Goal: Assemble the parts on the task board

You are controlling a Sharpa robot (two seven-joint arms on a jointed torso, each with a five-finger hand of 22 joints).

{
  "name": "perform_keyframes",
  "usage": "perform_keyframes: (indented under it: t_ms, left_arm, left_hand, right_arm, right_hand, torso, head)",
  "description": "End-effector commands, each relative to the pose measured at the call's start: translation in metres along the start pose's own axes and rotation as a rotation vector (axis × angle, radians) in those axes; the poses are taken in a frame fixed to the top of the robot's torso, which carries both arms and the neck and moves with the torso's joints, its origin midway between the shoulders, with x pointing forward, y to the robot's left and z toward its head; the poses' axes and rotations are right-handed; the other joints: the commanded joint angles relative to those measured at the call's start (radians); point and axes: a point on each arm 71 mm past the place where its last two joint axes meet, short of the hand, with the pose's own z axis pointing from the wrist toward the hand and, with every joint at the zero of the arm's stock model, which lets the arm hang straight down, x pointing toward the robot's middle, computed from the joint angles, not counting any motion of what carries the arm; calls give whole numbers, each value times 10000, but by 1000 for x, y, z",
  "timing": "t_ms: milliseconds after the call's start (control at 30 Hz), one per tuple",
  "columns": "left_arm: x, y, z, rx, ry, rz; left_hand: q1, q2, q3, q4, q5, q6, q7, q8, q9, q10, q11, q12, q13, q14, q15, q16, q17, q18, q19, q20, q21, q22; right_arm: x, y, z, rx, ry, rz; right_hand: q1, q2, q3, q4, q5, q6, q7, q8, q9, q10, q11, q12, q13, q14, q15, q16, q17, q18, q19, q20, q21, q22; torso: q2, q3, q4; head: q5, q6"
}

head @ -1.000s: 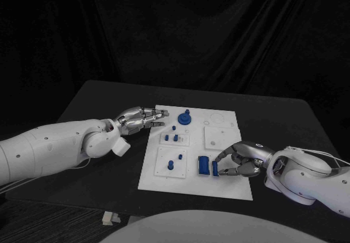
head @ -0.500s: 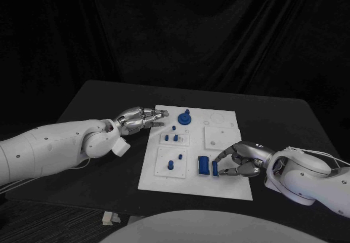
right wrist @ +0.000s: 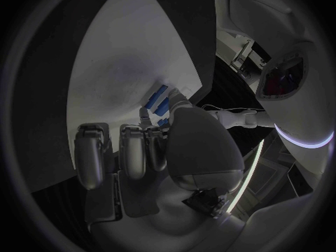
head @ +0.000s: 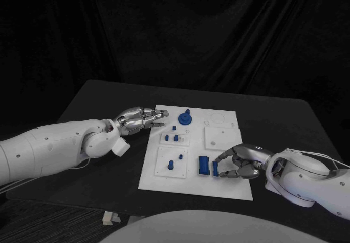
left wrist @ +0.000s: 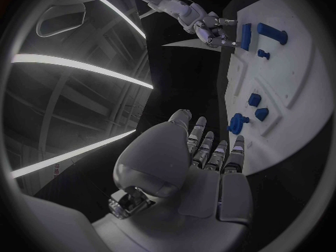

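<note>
White task board (head: 226,188) lies mid-table, with no readable writing. The right hand (head: 238,163) pinches a blue bar (head: 216,168) on the board (beside a wider blue block (head: 203,165)). The left hand (head: 138,119) hovers open at the board's edge, holding nothing.

black table (head: 102,152), dark draped curtain (head: 219,45)

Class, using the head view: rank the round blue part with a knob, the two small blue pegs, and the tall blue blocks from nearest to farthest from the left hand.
1. Round blue part with a knob, board's far edge, beside the left hand.
2. Small blue pegs, mid-board.
3. Tall blue blocks, near edge, by the right hand.
</note>
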Motion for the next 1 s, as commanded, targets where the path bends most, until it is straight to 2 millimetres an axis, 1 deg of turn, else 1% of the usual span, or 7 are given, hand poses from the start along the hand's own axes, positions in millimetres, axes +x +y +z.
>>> perform_keyframes:
  t_ms: [33,600,700,833,867,900,1000]
  left_arm:
    - [2,-1,0,184,68,-64]
    - [0,-3,-1,490,-149,21]
    - [-2,-5,-3,787,-337,106]
    - [-3,-9,-4,1284,-692,288]
    - [-3,-10,-4,1383,-770,331]
    - [-3,-11,-5,1498,-865,384]
    - [-3,-13,-5,1698,-1026,478]
  left_hand:
    - [116,-16,25,2,37,-19,16,-39,-8,10,62,-44,7,-11,63,61,12,-25,70,-19,48,10]
    - [69,-29,60,-7,-7,22,25,-32,-1,13,60,-35,10,6,71,70,16,-64,98,-21,64,14]
    - [-34,-47,35,67,-80,50,10,-27,2,21,43,-27,12,62,69,104,29,-84,118,-25,76,17]
    - [-537,-118,-299,816,-792,184,-40,19,11,121,25,91,21,96,-72,118,31,-104,110,-43,79,6]
    - [-737,-147,-485,1116,-1440,250,-11,54,20,153,33,128,25,98,-113,117,32,-87,109,-48,83,4]
    - [-945,-103,-615,1144,-1907,283,-7,73,24,171,31,149,27,94,-146,113,31,-73,96,-56,77,0]
    - [-1814,161,-1231,1151,-3117,237,18,93,18,152,43,159,22,-5,-354,57,12,49,-20,-87,25,-26]
  right_arm:
    - [9,-5,-1,582,699,-125]
    - [-5,-6,-8,-116,-1083,22]
    - [-12,-6,-14,-551,-1964,80]
    - [-31,-7,-22,-992,-3322,499]
    - [-36,-8,-24,-1031,-3604,650]
    - [-43,-9,-25,-1063,-3966,868]
    - [-57,-13,-27,-1074,-4757,1475]
  right_hand:
    - [-60,57,-52,43,-66,-120,-30,25,-47,1040,1,26,2633,938,-2,-59,2140,28,833,-10,-85,2494]
    - [-150,68,-88,51,-130,-101,-29,77,-120,1040,0,26,2633,920,-24,-91,2050,42,807,-21,-131,2476]
    - [-524,-132,-182,106,-656,181,25,186,-178,1040,34,26,2633,928,9,-84,2075,26,839,-5,-81,2497]
    - [-1299,-359,-101,119,-679,722,132,329,-273,1040,72,26,2633,746,96,-403,1235,154,572,85,-540,2317]
    - [-1394,-338,-74,125,-676,803,136,340,-295,1040,99,26,2633,696,117,-500,1022,203,470,97,-717,2249]
    - [-1655,-129,-9,102,-607,1020,186,386,-330,883,145,-264,2369,400,163,-1050,-89,465,-124,142,-1735,1851]
    - [-1619,75,92,99,-298,1320,336,432,-383,150,313,-1554,1261,-207,308,-2134,-1829,857,-1182,266,-3573,1114]
  torso:
    - [3,1,5]
    - [0,0,0]
    - [-3,1,0]
    - [-4,2,0]
    - [-9,2,-1]
    - [-15,2,-2]
    - [-44,3,-10]
  head:
    - [5,-1]
    - [16,-1]
    - [-11,-1]
    - [-61,-1]
    - [-47,-1]
    - [-51,-1]
    - [-100,-1]
